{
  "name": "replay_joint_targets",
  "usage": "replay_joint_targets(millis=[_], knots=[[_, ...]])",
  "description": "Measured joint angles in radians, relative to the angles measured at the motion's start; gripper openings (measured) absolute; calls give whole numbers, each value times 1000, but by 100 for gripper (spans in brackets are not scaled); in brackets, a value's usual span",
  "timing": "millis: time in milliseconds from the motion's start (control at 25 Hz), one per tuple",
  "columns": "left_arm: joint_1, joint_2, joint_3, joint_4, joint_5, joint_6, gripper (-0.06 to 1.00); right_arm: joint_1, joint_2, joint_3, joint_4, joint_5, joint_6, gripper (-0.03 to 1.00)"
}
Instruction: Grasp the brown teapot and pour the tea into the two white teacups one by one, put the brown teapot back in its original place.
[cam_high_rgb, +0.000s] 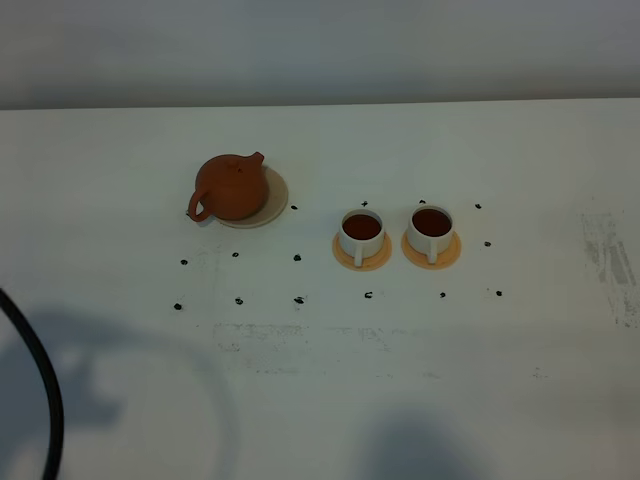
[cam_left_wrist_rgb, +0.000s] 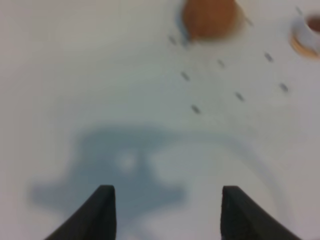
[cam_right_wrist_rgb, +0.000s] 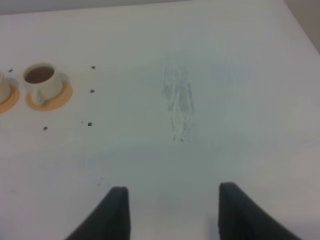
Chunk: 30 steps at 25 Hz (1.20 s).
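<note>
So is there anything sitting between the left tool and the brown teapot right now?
Nothing visible does. In the left wrist view, only bare white table with small dark marks lies between the open left tool and the brown teapot. The teacups stand off to the teapot's side.

The teapot (cam_high_rgb: 231, 186) is showing reddish-brown, sitting on a cream-beige saucer (cam_high_rgb: 272, 209). Two white cups (cam_high_rgb: 361, 236) (cam_high_rgb: 431, 231) are holding dark reddish-brown tea, each on an orange saucer (cam_high_rgb: 343, 256). The table (cam_high_rgb: 320, 380) is looking white, dotted with small black marks (cam_high_rgb: 298, 258) and grey scuffs (cam_high_rgb: 612, 262). A black cable (cam_high_rgb: 40, 390) is curving across one corner.
</note>
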<state>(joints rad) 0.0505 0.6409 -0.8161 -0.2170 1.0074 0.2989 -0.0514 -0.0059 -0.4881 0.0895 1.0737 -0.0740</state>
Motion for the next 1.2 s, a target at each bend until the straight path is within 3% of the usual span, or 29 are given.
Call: replay_joint_targets(millis=[120,400,680,840,1040,1200], knots=[[-1,-22,1,-26,105,-4,45,0,0,0,0,0,0,43],[-1,-218,31,23,130,-124,45,0,0,0,0,0,0,43],[-2,-435,266,70,-35,-174,45,0,0,0,0,0,0,43],[-13,-464,290,89,-67,-175,45,0,0,0,0,0,0,43],[-21,-501,290,110,-66,-175,45,0,0,0,0,0,0,43],[-22,-544,290,115,44,-231,45,0,0,0,0,0,0,43]])
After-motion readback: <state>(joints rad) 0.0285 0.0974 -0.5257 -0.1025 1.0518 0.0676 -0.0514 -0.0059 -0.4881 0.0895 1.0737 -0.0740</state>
